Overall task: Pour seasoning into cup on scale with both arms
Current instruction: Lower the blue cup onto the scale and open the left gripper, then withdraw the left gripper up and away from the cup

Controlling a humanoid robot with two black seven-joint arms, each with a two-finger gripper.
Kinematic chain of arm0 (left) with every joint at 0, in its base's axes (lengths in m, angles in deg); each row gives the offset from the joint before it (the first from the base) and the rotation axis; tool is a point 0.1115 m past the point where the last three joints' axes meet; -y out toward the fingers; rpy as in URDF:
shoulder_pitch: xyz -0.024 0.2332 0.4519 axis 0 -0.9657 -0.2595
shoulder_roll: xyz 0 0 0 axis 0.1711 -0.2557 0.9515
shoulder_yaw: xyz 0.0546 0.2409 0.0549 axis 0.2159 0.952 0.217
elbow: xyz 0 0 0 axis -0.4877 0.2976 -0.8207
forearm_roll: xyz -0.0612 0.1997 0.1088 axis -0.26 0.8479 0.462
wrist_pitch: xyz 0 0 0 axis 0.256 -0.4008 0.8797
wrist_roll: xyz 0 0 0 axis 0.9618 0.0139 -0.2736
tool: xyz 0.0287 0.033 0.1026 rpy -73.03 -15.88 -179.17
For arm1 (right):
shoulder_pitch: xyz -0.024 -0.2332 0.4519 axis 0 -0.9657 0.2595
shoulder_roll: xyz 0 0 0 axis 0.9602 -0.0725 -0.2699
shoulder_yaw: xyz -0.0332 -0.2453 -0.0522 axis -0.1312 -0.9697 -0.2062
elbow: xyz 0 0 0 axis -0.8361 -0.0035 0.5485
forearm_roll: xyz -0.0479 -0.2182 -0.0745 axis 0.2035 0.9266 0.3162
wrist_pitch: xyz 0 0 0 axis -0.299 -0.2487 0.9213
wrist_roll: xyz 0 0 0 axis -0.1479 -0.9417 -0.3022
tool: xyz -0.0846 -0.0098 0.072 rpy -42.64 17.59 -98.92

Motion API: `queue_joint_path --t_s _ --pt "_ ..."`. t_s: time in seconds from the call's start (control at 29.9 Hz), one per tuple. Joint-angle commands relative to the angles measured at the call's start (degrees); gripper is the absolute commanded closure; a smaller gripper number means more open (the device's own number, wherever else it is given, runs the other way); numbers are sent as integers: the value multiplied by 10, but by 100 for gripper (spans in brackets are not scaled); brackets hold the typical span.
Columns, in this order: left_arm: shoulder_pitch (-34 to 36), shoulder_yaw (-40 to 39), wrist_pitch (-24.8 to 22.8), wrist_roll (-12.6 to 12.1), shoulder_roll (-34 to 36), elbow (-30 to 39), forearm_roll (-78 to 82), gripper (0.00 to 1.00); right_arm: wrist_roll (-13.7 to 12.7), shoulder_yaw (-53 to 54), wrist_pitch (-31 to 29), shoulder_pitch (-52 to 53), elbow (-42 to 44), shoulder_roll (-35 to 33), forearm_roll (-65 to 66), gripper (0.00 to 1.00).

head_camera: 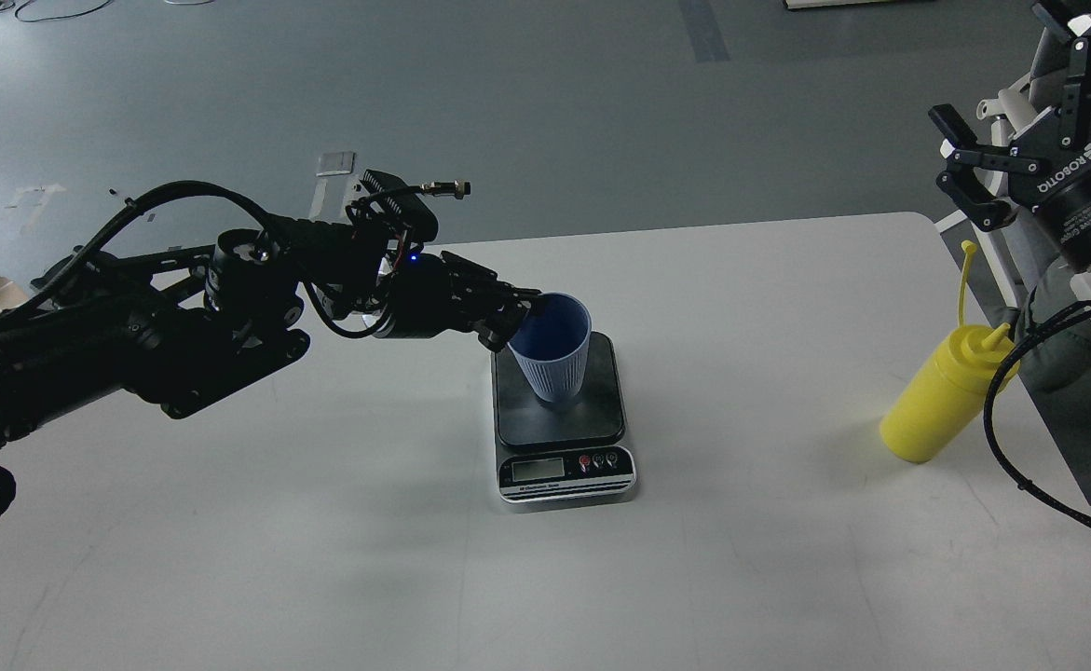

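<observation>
The left pincer (519,320) grips the cup's (552,349) rim; the cup is held tilted just above the scale (564,424). The right pincer (960,163) hangs open and empty, the bottle (941,399) below it on the surface (321,522). A careless release could tip the cup.

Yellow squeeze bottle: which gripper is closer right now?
Right. The right gripper hangs open above the yellow squeeze bottle, not touching it. The left gripper is far across the table, at the cup's rim just above the scale.

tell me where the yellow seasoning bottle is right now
In the head view the seasoning bottle stands on the table near its right edge, well right of the scale, below the raised right gripper.
</observation>
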State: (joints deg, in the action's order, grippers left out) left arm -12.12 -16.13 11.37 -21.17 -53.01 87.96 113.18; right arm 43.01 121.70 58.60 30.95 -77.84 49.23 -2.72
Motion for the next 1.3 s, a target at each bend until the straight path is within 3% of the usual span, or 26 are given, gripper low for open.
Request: queue_joint_path --t_s 0.0,0.23,0.3,0.47,0.5,0.6,0.63,0.7,0.77,1.0,1.1,1.17,1.27 --pt "-2 2 0 0 -3 -4 0 100 0 1 0 0 1 -1 0 0" --pt "-3 4 -16 0 -2 -2 0 100 0 1 0 0 3 -1 0 0" --pt "-3 4 -17 0 -3 -2 0 95 0 1 0 0 4 -1 0 0" --pt "4 1 -18 0 -3 -2 -3 69 0 1 0 0 5 -1 0 0" --pt "4 1 -18 0 -2 -3 -6 54 0 2 0 0 5 -1 0 0" --pt "4 -4 -18 0 0 -1 -8 27 0 1 0 0 6 -2 0 0" --pt "4 -4 -18 0 0 -1 -8 27 0 1 0 0 6 -2 0 0" --pt "4 -13 -18 0 0 -1 -15 9 0 1 0 0 6 -2 1 0" --pt "4 -29 -18 0 0 -1 -42 3 0 1 0 0 6 -2 1 0" --pt "2 -97 -11 0 17 -3 -194 2 -1 2 0 -3 5 -3 1 0" --pt "1 -187 -12 0 38 -11 -313 2 0 2 0 -4 4 -4 1 0" --pt "-12 -317 -24 0 41 -44 -526 2 0 5 0 -5 2 -4 -1 0" --pt "-42 -332 -44 0 55 -56 -677 2 1 21 0 -5 -1 4 -5 0"
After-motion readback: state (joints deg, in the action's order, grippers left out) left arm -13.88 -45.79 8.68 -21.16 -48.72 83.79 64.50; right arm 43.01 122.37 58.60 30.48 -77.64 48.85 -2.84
